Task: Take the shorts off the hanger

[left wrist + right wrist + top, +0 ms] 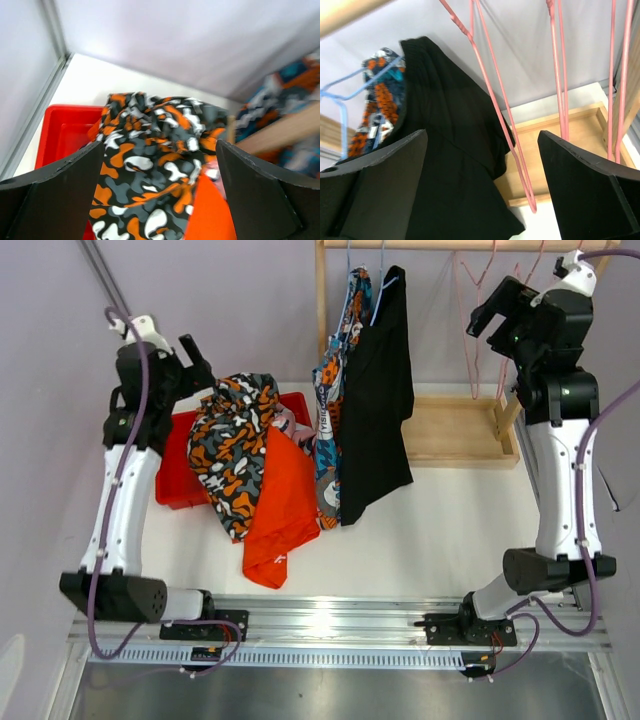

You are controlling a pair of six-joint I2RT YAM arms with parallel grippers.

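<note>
The plain black shorts (pixel 376 400) and the blue orange-white print shorts (pixel 334 390) hang on blue hangers from the wooden rail (pixel 450 244). The blotched orange-black-white shorts (pixel 232 445) lie over the red bin (pixel 178 470), with the plain orange shorts (pixel 278 505) spilling onto the table. A bit of pink shorts (pixel 287 423) shows between them. My left gripper (pixel 190 362) is open and empty above the blotched shorts (pixel 150 165). My right gripper (pixel 495 312) is open and empty, high to the right of the black shorts (pixel 445 165).
Empty pink hangers (pixel 495 100) hang on the rail in front of my right gripper. The rack's wooden base tray (pixel 455 430) lies at the back right. A purple wall closes the back and left sides.
</note>
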